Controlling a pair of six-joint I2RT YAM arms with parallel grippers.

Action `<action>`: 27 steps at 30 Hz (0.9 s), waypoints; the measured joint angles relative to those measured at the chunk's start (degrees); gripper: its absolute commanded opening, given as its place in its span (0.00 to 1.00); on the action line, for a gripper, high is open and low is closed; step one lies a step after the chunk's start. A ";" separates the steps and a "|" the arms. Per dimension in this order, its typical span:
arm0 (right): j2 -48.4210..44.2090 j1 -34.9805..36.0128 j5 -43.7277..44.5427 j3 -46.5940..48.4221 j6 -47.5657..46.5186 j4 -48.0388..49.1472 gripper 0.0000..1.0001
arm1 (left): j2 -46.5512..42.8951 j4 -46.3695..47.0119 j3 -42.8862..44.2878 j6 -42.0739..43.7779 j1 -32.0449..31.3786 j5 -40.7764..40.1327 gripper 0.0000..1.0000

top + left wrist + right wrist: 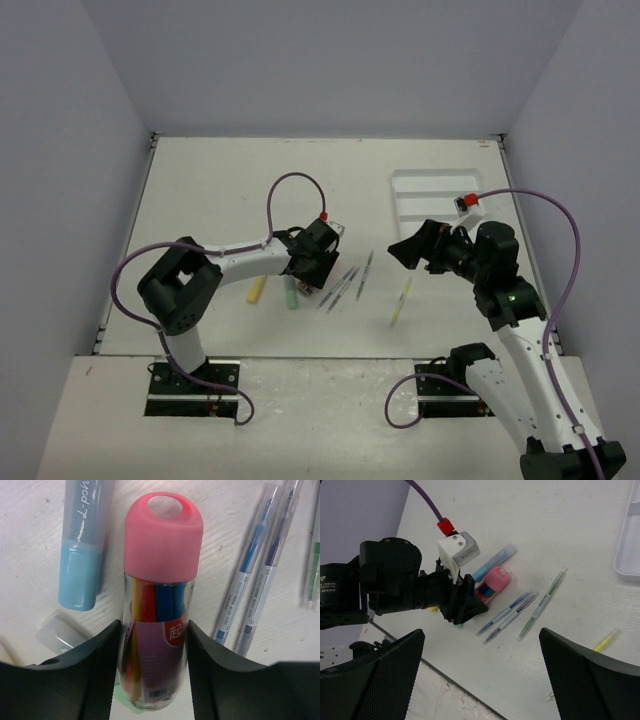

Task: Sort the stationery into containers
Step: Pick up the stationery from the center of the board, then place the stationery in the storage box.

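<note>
My left gripper (310,275) is down on the table with its jaws on both sides of the short pink tube (160,580), which lies flat; the fingers touch its sides. A light-blue marker (82,545) lies just left of it. Two thin grey pens (250,580) lie to the right, then a green-tinted pen (365,272). A yellow marker (257,290) and a green marker (292,294) lie near the left gripper. A yellow-green pen (402,300) lies alone. My right gripper (405,250) is open and empty above the table. The white tray (435,195) stands at the far right.
The right wrist view shows the left gripper (465,605) over the pink tube (496,579), the tray's corner (627,555) and the table's near edge (445,675). Walls enclose the table on three sides.
</note>
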 measured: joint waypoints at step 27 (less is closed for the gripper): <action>10.97 6.54 -10.75 -10.24 19.67 40.37 0.62 | -22.95 46.42 -14.10 -17.25 -0.07 33.09 0.00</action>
